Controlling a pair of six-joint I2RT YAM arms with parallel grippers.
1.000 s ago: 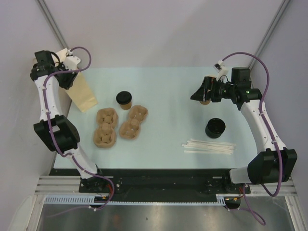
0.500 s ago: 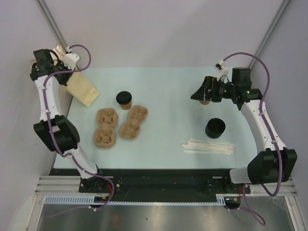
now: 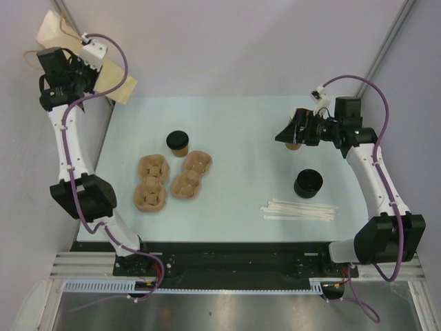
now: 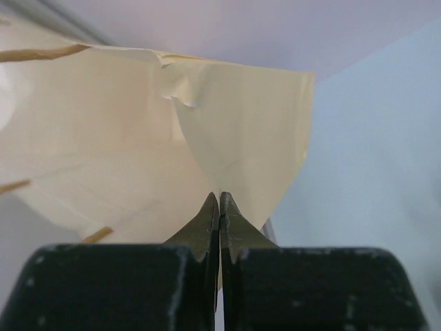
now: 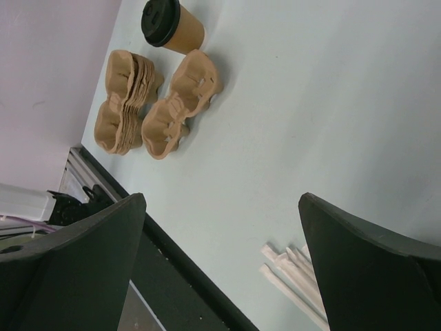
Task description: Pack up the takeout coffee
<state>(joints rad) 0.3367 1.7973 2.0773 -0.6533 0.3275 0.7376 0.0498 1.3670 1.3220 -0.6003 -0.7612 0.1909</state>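
Table (image 3: 241, 210): I see a pale blue-green top; evenly lit
Walls (image 3: 227, 41): plain grey-white; behind the table and at both sides
Frame: metal rails (image 3: 83, 264) along the table's near edge

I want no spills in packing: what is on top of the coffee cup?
A black lid sits on the cup, covering its mouth. What is inside cannot be seen; the lid hides it.

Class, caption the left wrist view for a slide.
Left gripper shut on the edge of a tan paper bag.
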